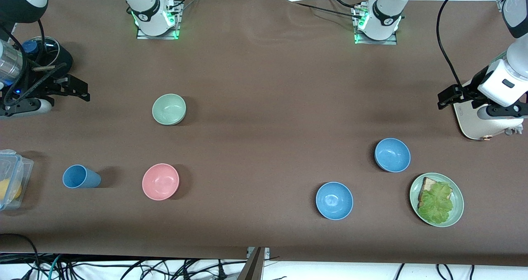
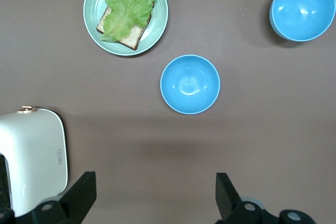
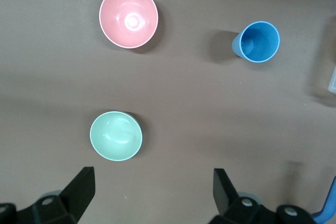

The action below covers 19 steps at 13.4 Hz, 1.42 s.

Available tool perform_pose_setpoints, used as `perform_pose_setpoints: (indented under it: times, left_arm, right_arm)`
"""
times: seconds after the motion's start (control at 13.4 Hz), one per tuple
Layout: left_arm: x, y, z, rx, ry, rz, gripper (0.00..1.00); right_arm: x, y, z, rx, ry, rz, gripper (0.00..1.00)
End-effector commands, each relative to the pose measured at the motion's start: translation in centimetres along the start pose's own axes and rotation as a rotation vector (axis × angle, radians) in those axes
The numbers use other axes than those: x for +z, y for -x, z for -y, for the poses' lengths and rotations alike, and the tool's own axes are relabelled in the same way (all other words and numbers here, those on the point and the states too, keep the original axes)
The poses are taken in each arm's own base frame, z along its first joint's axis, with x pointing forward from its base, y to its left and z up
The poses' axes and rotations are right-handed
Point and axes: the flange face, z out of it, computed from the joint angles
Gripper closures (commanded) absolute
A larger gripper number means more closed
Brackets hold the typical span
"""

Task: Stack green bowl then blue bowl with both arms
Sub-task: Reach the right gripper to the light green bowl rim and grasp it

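Observation:
The green bowl (image 1: 169, 109) sits upright and empty toward the right arm's end of the table; it also shows in the right wrist view (image 3: 115, 135). Two look-alike blue bowls sit toward the left arm's end: one (image 1: 392, 154) (image 2: 190, 84) farther from the front camera, the other (image 1: 334, 200) (image 2: 303, 8) nearer to it. My right gripper (image 1: 80, 90) (image 3: 152, 192) is open and empty, up over the table at the right arm's end, apart from the green bowl. My left gripper (image 1: 444, 98) (image 2: 155, 195) is open and empty, by a white appliance.
A pink bowl (image 1: 160, 181) and a blue cup (image 1: 80, 177) sit nearer the front camera than the green bowl. A green plate (image 1: 456, 214) with toast and lettuce sits beside the blue bowls. The white appliance (image 1: 478, 119) and a clear container (image 1: 10, 177) stand at the table's ends.

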Motion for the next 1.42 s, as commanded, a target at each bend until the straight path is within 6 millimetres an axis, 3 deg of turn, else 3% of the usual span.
perform_pose_setpoints:
  times: [0.0,0.22,0.37,0.6,0.82,1.12,1.35]
  left_arm:
    - [-0.2,-0.3,0.0,-0.002,0.012,-0.003,0.0]
    - [-0.2,-0.3,0.3,-0.003,0.005,-0.002,0.0]
    - [0.0,-0.2,0.2,0.0,0.003,0.006,0.0]
    - [0.2,-0.1,-0.2,0.006,0.003,0.01,0.0]
    - [0.2,-0.1,-0.2,0.006,0.003,0.007,0.0]
    - [0.2,-0.2,-0.1,0.005,0.003,0.006,0.0]
    - [0.5,-0.3,-0.2,0.007,0.003,0.007,0.0]
  right_arm:
    - [3.8,-1.4,0.2,-0.018,0.002,0.091,0.01]
    - [4.9,-1.0,0.4,-0.011,-0.009,0.131,0.01]
    - [7.5,-0.8,0.8,-0.006,-0.053,0.131,0.01]
    - [14.2,-0.1,1.2,0.002,-0.073,0.11,0.01]
    - [20.2,1.0,3.9,-0.023,-0.071,0.104,0.01]
    - [29.4,4.7,5.6,-0.031,-0.055,0.048,0.03]
    - [31.9,5.9,5.9,-0.023,-0.053,0.045,0.03]
